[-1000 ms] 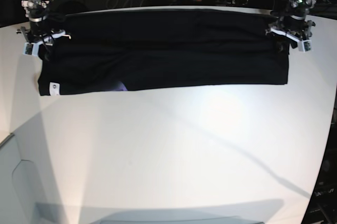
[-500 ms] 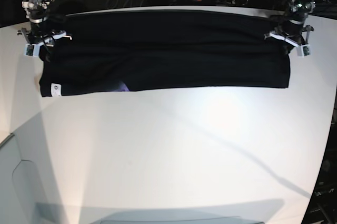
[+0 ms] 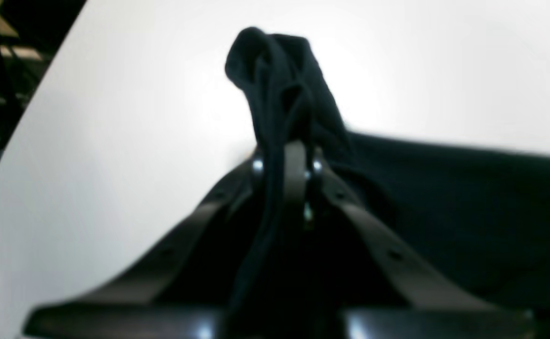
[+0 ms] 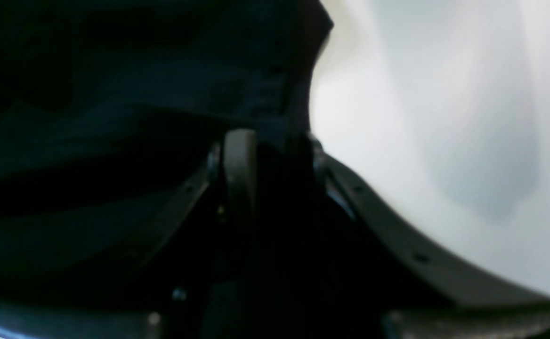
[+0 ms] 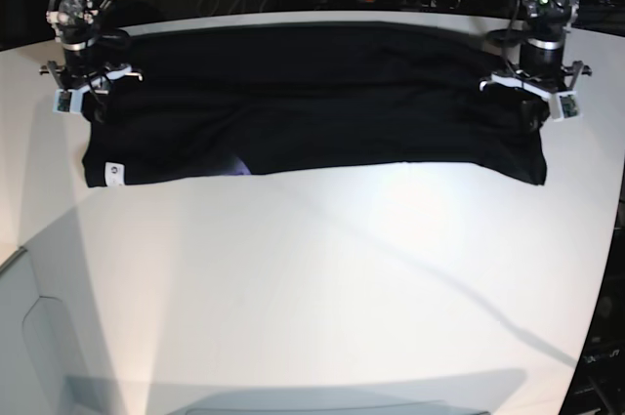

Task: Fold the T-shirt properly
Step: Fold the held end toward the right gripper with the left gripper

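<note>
The T-shirt (image 5: 312,93) lies as a long black band along the far edge of the white table (image 5: 322,288), reaching nearly from the far left corner to the far right corner. A small white tag (image 5: 114,171) shows at its near left corner, and a sliver of purple print (image 5: 234,165) peeks out along its near edge — the rest of the print is hidden under the fold.

The left gripper (image 5: 532,93) sits over the shirt's right end in the base view. In the left wrist view its jaws are pressed together on a bunched ridge of black cloth (image 3: 279,94) that stands up past the fingertips (image 3: 294,155), so it has hold of the T-shirt.

The right gripper (image 5: 88,78) sits at the shirt's other end. In its wrist view the fingers (image 4: 239,155) stand partly apart with dark cloth between them — the picture is so dark and blurred there that I cannot tell whether they actually pinch the fabric.
</note>
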